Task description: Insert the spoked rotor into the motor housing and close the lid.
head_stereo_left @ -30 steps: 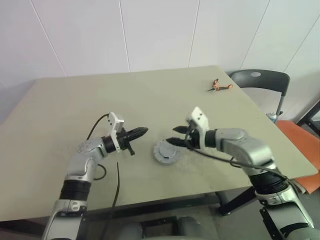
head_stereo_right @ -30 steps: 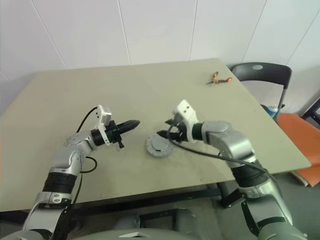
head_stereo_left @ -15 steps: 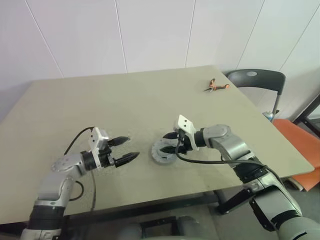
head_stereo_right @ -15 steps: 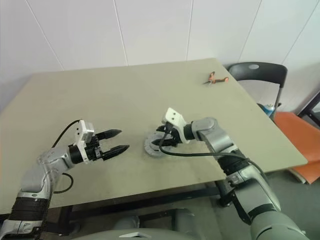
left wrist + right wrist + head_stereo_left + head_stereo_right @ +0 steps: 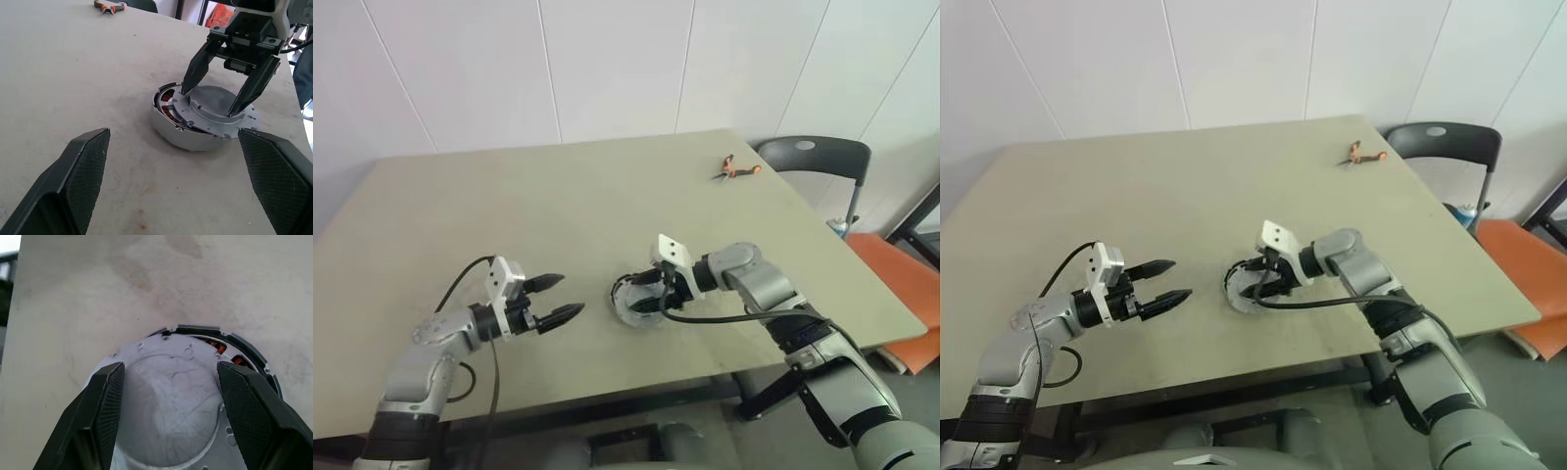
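The left gripper (image 5: pixel 558 299), a pair of black tapered fingers with cross-hatched pads, is standing wide open and empty above the matte beige table (image 5: pixel 509 206), pointing toward the centre. Just beyond it, the motor housing (image 5: pixel 168 120), a low round pale-metal shell showing copper-coloured windings under its rim, is resting on the tabletop. The lid (image 5: pixel 215 107), a smooth grey metal disc with small screw holes along its flange, is lying tilted on top of the housing, shifted to one side so that the windings are showing. The right gripper (image 5: pixel 220 98) is reaching in from the right, angled downward, its fingers partly spread and astride the raised centre of the lid. Far back, orange-handled pliers (image 5: pixel 739 169) are lying near the table's edge. Compared with a second ago, the left gripper has opened from shut and drawn back, while the right gripper has come down onto the lid.
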